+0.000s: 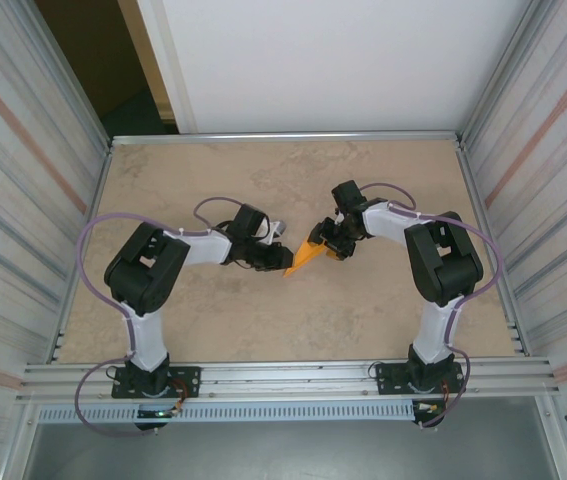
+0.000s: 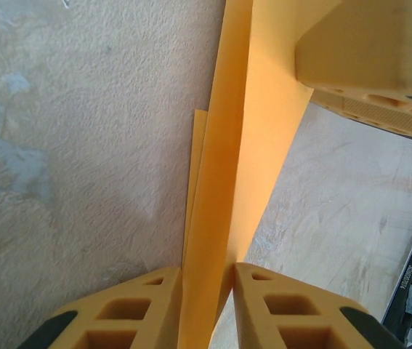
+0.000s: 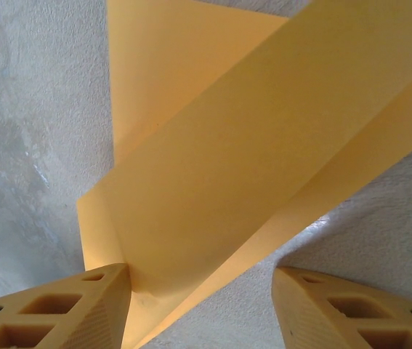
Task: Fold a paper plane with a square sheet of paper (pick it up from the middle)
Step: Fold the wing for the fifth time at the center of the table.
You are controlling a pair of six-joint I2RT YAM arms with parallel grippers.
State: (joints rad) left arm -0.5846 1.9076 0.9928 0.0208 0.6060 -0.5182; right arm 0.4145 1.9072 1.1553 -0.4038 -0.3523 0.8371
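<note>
The paper plane [image 1: 303, 257] is a narrow, pointed fold of bright orange paper lying mid-table between both arms, its tip toward the near left. My left gripper [image 1: 281, 262] holds its near end. In the left wrist view the folded strip [image 2: 242, 145] fills the gap between both fingertips of that gripper [image 2: 207, 273]. My right gripper [image 1: 325, 243] sits at the far end. In the right wrist view its jaws [image 3: 200, 270] stand wide: the paper [image 3: 227, 160] rests against the left finger [image 3: 97, 298], and the right finger [image 3: 322, 298] is apart from it.
The beige table [image 1: 263, 320] is bounded by metal rails and ribbed side walls [image 1: 23, 200]. A finger of the right gripper [image 2: 365, 43] lies over the paper's far end in the left wrist view.
</note>
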